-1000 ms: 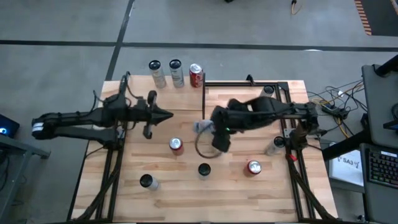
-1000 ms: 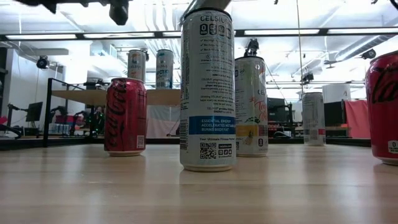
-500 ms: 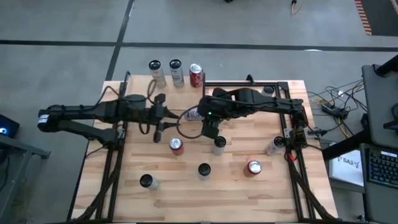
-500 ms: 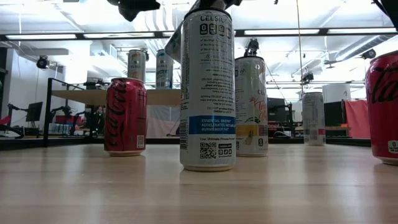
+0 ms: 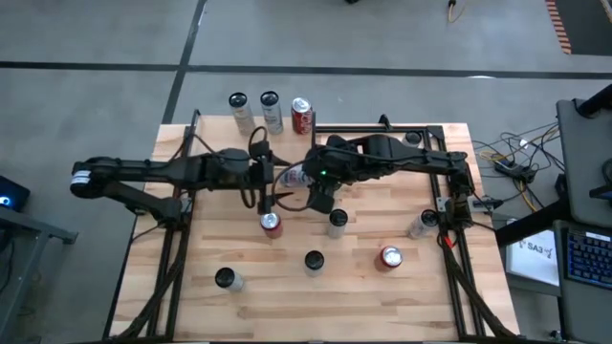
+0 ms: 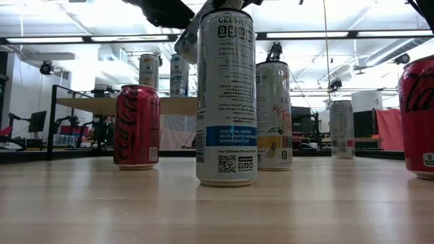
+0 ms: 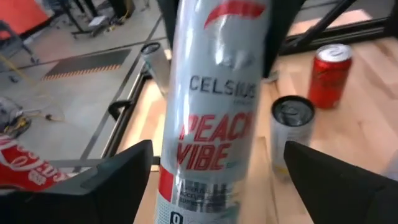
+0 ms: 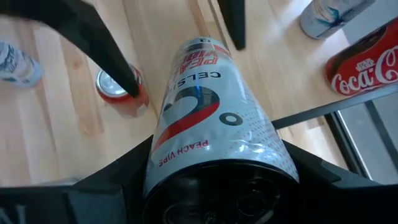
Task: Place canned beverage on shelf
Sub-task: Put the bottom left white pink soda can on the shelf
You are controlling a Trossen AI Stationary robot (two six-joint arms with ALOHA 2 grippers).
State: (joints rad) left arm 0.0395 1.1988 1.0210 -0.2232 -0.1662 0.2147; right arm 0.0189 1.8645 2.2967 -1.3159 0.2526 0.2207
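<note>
My right gripper (image 5: 311, 182) is shut on a white Celsius Peach Vibe can (image 5: 293, 176), held tilted above the middle of the table. The can also shows in the right wrist view (image 8: 208, 124). My left gripper (image 5: 277, 179) is open. Its two fingers stand on either side of the can (image 7: 214, 124), apart from it. The shelf (image 5: 220, 134) stands at the table's far left. It carries two pale cans (image 5: 237, 107) (image 5: 271, 107) and a red can (image 5: 301, 115). My right gripper pinches the can between its two fingers (image 8: 106, 180) near the can's top end (image 8: 161, 168). The fingers come steeply down from the table's right and lie along the can. The can is lifted clear and is tilted, its bottom end (image 8: 199, 43) toward the table's left.
Several cans stand on the table under and around the grippers: a red one (image 5: 271, 223), pale ones (image 5: 337, 222) (image 5: 314, 260) (image 5: 226, 278) (image 5: 421, 225), and a red one (image 5: 389, 256). Black frame rails (image 5: 449, 191) run along the table's sides.
My right gripper has carried the can slightly down and toward the table's far left, and is still moving; a standing can beneath it has come into view. My left gripper has moved toward the table's right until its open fingers stand on either side of the held can.
</note>
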